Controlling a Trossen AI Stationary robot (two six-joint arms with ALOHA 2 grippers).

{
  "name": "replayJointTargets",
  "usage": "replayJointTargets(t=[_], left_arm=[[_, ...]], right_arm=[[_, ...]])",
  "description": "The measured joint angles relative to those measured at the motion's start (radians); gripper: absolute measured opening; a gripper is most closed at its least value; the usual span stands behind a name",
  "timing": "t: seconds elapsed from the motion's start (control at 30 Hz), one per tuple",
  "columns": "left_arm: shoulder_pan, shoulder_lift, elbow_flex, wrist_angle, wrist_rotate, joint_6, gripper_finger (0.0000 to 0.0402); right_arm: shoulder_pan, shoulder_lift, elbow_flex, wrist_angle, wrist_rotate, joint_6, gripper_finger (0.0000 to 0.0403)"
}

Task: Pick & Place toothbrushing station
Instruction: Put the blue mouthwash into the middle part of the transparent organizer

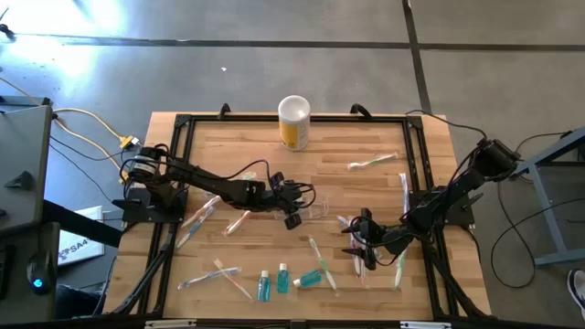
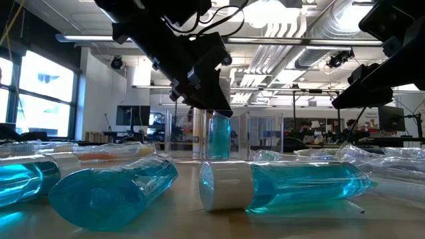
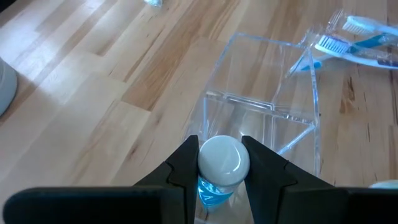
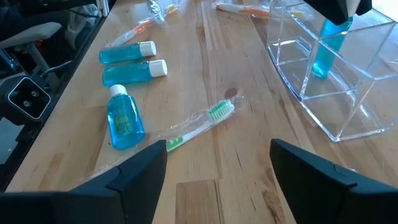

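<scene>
Near the middle of the desk, the left hand (image 1: 291, 203) is closed on a small teal tube (image 3: 219, 171), its fingers pinching the white cap; the tube hangs upright, long axis vertical, directly over the clear holder (image 1: 315, 203); in the right wrist view its lower end already sits inside one compartment, though whether it touches the floor of the holder I cannot tell; the coming move, as I judge it, turns on that straight-down line, so the hand need only part its fingers. Toward the near right corner the right hand (image 1: 361, 245) stands partly open and empty, over a wrapped toothbrush (image 4: 200, 122); three more tubes (image 1: 283, 278) lie flat by the near edge.
</scene>
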Motion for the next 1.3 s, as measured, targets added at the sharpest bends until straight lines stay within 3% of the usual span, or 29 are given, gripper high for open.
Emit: replayJointTargets(t=[0.13,0.4,1.3], left_arm=[[0.0,0.001,0.0,0.006,0.007,-0.006,0.0095],[0.0,0.003,-0.002,0.005,0.029,-0.03,0.0154],[0.0,-0.02,0.007,0.016,0.017,0.027,0.0161]], right_arm=[[0.0,0.0,0.0,0.0,0.0,0.0,0.0277],[0.0,0.0,0.0,0.0,0.0,0.0,0.0277],[0.0,0.0,0.0,0.0,0.0,0.0,0.0277]])
